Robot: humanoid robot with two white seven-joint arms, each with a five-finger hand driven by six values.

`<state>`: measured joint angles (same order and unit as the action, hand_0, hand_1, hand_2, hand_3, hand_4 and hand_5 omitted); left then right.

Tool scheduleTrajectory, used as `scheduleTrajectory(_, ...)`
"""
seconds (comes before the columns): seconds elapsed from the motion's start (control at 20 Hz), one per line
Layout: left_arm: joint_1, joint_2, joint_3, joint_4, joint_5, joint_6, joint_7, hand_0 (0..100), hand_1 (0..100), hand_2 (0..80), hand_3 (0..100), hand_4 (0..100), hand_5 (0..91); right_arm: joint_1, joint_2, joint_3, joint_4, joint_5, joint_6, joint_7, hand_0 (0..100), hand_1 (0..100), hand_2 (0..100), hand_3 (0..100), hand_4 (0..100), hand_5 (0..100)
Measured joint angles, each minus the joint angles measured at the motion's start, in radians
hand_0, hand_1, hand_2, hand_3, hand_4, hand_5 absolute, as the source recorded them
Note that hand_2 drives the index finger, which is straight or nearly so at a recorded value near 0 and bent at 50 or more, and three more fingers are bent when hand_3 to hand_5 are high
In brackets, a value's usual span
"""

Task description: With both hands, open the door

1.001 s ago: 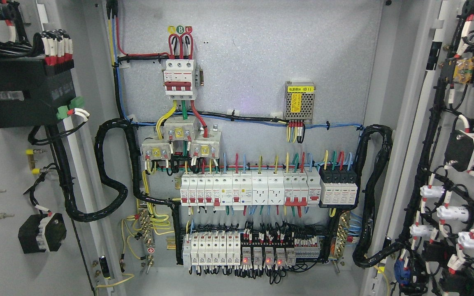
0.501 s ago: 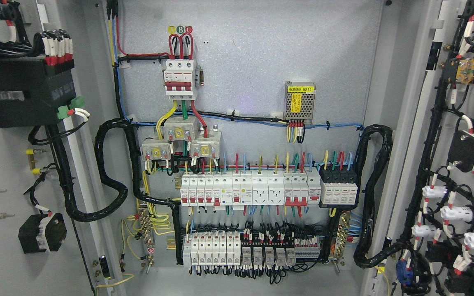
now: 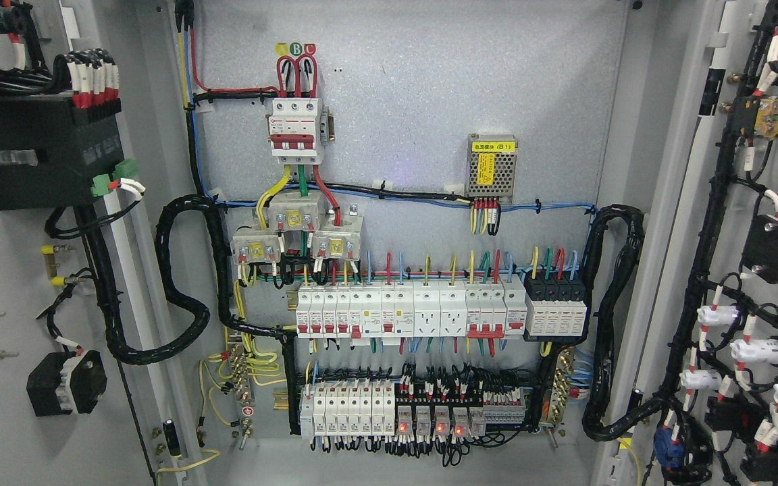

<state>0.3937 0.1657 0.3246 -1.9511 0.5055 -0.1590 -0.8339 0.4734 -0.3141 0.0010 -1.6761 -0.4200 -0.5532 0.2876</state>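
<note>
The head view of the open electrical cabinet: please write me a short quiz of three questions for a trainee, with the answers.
1. True or false: both grey metal cabinet doors, the left door and the right door, stand open.
2. Multiple choice: the small perforated metal box with a yellow label sits where, relative to the white three-pole breaker with red handles? A) left of it B) right of it C) directly below it
3. Fill in: the lit lamps on the bottom row of relays are ____ in colour.

Key: 1 true; 2 B; 3 red. No robot hand shows in this view.
</note>
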Motion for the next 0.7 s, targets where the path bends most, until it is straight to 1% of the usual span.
scheduleTrajectory(0.15,0.001,-0.003,0.037,0.010,0.019,0.001,-0.036,29,0,2.8,3,3,0.0,0.000,-0.025,-0.008,-0.001,-0.049,0.001,0.010,22,0,0,0,0,0)
scheduleTrajectory(0.3,-0.002,-0.004,0.074,0.029,0.045,0.002,-0.054,29,0,2.8,3,3,0.0,0.000,-0.047,-0.014,-0.002,-0.090,0.002,0.019,22,0,0,0,0,0)
scheduleTrajectory(0.6,-0.037,0.013,0.130,0.086,0.096,0.004,-0.071,29,0,2.8,3,3,0.0,0.012,-0.097,-0.028,-0.004,-0.164,0.003,0.046,22,0,0,0,0,0)
scheduleTrajectory(0.7,-0.052,0.026,0.146,0.110,0.117,0.005,-0.073,29,0,2.8,3,3,0.0,0.021,-0.112,-0.032,-0.005,-0.178,0.003,0.062,22,0,0,0,0,0)
